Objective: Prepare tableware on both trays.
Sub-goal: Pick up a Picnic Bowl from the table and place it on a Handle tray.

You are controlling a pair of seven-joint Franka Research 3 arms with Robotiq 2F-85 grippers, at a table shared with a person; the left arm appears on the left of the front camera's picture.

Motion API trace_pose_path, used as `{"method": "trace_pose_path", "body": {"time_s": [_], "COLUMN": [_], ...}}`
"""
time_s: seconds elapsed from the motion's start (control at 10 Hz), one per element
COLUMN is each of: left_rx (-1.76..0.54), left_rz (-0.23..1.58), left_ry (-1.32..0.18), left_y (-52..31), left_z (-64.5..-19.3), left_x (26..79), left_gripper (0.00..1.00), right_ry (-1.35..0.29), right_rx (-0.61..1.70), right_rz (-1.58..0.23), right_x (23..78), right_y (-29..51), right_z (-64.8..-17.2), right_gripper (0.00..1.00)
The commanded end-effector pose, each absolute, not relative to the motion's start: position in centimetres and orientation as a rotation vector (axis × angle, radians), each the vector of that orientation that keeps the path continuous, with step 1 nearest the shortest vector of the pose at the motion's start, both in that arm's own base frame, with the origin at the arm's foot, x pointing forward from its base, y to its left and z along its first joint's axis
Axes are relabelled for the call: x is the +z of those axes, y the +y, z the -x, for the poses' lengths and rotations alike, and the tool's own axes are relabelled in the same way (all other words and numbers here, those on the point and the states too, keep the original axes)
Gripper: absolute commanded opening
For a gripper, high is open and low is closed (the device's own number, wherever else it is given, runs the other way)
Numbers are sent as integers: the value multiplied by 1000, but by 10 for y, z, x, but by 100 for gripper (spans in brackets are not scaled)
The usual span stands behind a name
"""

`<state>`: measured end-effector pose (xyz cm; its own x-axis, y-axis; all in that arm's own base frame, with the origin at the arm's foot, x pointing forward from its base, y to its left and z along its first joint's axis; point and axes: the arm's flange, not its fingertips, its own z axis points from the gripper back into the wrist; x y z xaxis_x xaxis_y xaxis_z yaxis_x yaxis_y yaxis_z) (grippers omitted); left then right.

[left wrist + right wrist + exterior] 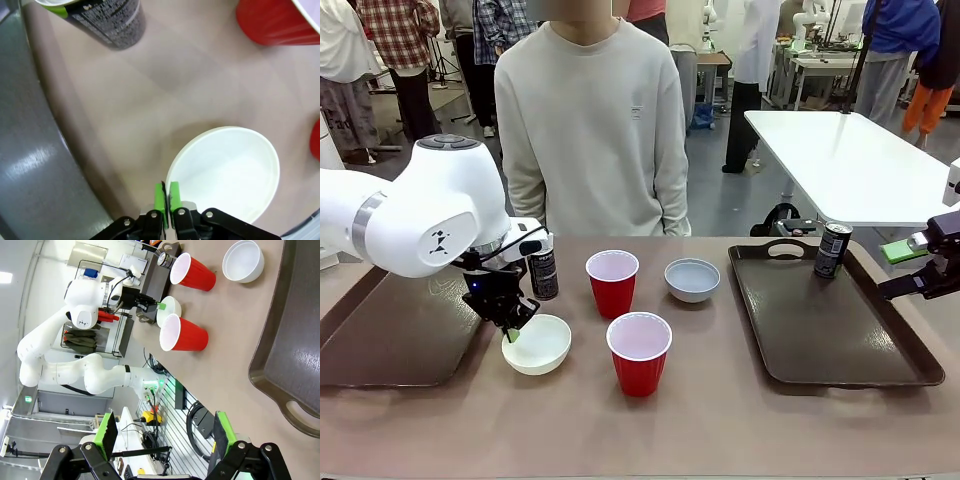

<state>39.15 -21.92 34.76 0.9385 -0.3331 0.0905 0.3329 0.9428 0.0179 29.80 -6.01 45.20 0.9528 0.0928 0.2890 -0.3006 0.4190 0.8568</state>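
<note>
My left gripper [512,328] is shut on the near-left rim of the cream-white bowl [540,345], which sits on the table beside the left tray [380,335]. In the left wrist view the green pads [160,197] pinch the bowl [230,170] at its rim. One black can [542,272] stands on the table behind the bowl. The other can [832,250] stands on the right tray [830,330]. Two red cups [612,283] [639,352] and the grey-blue bowl [692,280] are on the table between the trays. My right gripper [164,435] hangs open at the right tray's outer edge, holding nothing.
A person in a pale sweater [592,130] stands at the far side of the table, hands out of sight. A green pad of my right gripper shows beyond the right tray. A white table [850,160] stands behind at the right.
</note>
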Motion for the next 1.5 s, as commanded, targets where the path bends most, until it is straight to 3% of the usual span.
{"method": "trace_pose_path", "body": {"time_s": [0.0,1.1,1.4], "left_rx": [-286,-228,-201], "left_rz": [-23,92,156], "left_ry": [-80,-195,-154], "left_y": [-221,-155,-95], "left_z": [-391,-345,-360], "left_x": [346,443,446], "left_gripper": [0,0,0], "right_ry": [-217,-217,-217], "right_rx": [254,254,254], "right_rz": [-1118,-1118,-1118], "right_x": [451,451,451], "right_y": [-62,-62,-62], "right_z": [-298,-298,-298], "right_gripper": [100,100,100]}}
